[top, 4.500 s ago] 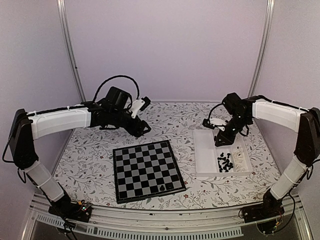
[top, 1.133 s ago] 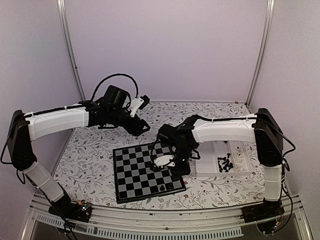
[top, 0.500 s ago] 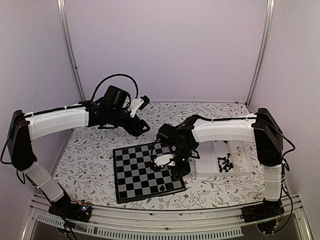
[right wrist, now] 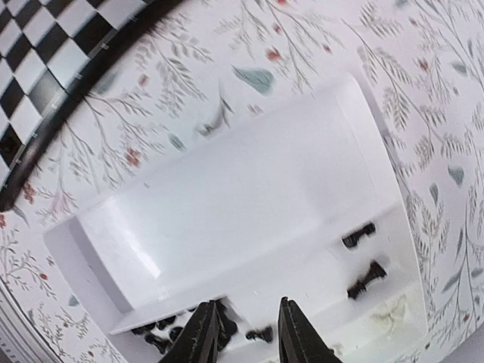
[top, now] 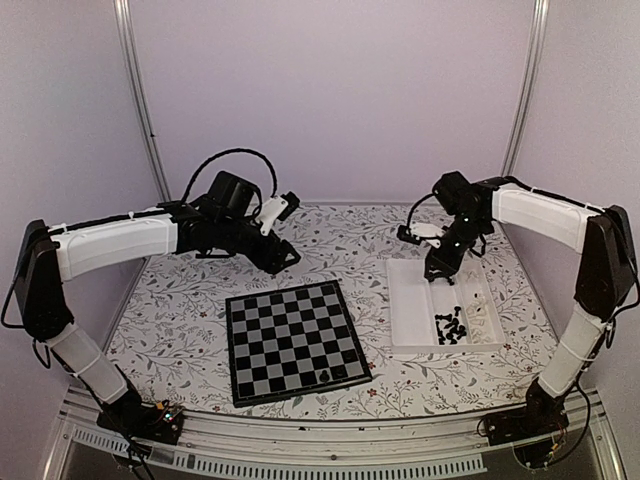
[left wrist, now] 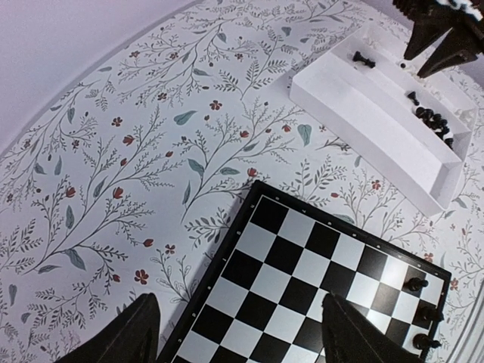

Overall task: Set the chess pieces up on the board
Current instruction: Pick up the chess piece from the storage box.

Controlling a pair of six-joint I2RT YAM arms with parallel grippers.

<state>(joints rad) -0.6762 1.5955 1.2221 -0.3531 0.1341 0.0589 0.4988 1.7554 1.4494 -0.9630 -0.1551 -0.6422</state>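
The board (top: 290,338) lies flat at lower centre of the top view, black and pale squares, turned slightly. In my left wrist view a few tiny black chess pieces (left wrist: 414,284) stand near its lower-right corner; the rest lie clustered higher up in the tray, some toppled.

1 board (top: 262,330), 1 tray (top: 403,312) — 3 blk chess pieces (left wrist: 414,285) on board; tray cluster too dense to count.

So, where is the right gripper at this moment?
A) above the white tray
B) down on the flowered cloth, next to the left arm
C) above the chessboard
A: in the top view the right gripper hangs over the far end of the white tray, well away from the board.
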